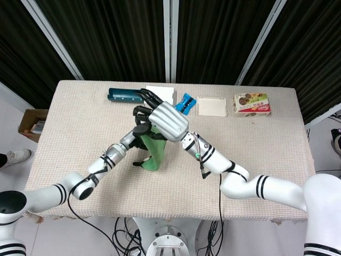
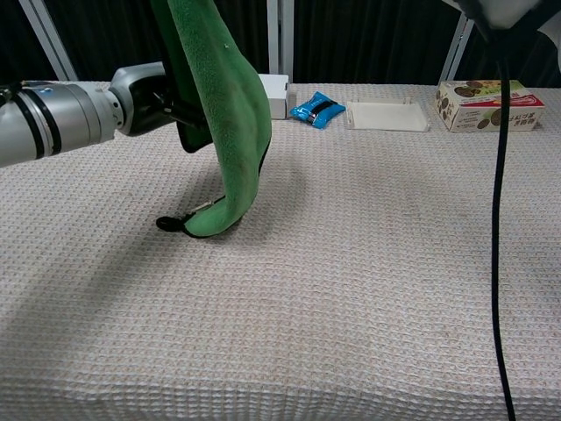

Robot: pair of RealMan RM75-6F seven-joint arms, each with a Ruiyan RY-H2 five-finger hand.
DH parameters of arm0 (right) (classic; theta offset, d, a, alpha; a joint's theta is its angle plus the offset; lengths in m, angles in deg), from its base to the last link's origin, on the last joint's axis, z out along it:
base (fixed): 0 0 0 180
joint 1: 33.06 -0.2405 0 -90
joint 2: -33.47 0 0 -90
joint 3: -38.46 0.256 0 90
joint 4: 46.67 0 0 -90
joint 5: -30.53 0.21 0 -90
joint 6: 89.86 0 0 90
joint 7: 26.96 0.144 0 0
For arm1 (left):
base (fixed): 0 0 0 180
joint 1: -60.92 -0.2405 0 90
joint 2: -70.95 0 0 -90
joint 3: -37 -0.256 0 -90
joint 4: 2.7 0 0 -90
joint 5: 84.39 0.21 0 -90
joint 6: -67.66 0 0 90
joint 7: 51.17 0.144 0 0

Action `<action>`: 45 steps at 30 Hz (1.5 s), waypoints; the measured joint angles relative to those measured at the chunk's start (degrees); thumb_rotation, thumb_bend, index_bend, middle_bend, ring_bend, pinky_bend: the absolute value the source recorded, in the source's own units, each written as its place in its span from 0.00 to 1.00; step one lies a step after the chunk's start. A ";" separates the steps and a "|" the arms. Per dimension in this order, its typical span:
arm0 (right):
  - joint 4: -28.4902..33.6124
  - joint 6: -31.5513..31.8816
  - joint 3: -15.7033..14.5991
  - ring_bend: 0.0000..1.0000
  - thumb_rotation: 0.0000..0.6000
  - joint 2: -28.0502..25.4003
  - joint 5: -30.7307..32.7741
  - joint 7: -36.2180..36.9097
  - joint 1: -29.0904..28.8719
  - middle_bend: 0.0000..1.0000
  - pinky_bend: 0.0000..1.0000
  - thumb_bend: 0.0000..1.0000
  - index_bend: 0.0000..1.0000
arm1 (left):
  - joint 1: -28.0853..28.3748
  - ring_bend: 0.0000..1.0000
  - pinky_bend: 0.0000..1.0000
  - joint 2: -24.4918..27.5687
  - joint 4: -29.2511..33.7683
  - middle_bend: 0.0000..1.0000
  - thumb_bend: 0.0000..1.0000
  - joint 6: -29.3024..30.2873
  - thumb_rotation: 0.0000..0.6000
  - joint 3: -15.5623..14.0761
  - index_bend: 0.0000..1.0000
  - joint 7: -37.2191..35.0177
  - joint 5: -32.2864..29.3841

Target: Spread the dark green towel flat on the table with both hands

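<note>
The dark green towel (image 2: pixel 230 114) hangs in a narrow folded drape above the middle of the table (image 2: pixel 368 263), its lowest fold and one black-edged corner already touching the cloth-covered surface. It looks soft and limp, light enough to sag wherever it is not held, and the plush pile should cling a little to the woven table cover, so dragging it would likely bunch it rather than slide it. The best places to hold seem to be two neighbouring corners along the black hem, well apart from each other, so the cloth can be pulled open and laid down.

The right hand (image 1: pixel 168 121) is high over the towel's top, its fingers closed around the upper edge and carrying the weight. The left hand (image 1: pixel 139 130) is at the towel's left side, just beside the drape; whether it pinches the cloth or only touches it I cannot tell.

Along the far edge of the table lie a teal box (image 1: pixel 127 96), a white box (image 2: pixel 274 91), a blue packet (image 2: pixel 316 110), a white tray (image 2: pixel 387 115) and a biscuit box (image 2: pixel 482 105), all well apart from the towel
</note>
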 measured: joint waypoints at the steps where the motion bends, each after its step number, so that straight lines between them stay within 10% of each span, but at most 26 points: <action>1: 0.09 0.21 -0.01 0.00 1.00 -0.10 0.16 -0.11 0.21 0.34 0.00 0.51 0.78 | -0.35 0.24 0.22 -0.28 0.07 0.31 0.38 0.42 1.00 0.38 0.67 1.21 -0.93; 34: -2.17 8.62 3.20 0.00 1.00 -1.89 9.35 -9.90 7.31 0.34 0.00 0.51 0.78 | -10.24 0.28 0.22 8.87 10.79 0.39 0.44 17.18 1.00 9.66 0.74 32.25 -14.51; 45: -7.40 8.84 -5.96 0.00 1.00 -0.17 3.39 -6.67 11.00 0.35 0.00 0.51 0.78 | -11.83 0.27 0.22 -1.58 -2.12 0.38 0.43 26.35 1.00 3.21 0.69 43.18 -6.78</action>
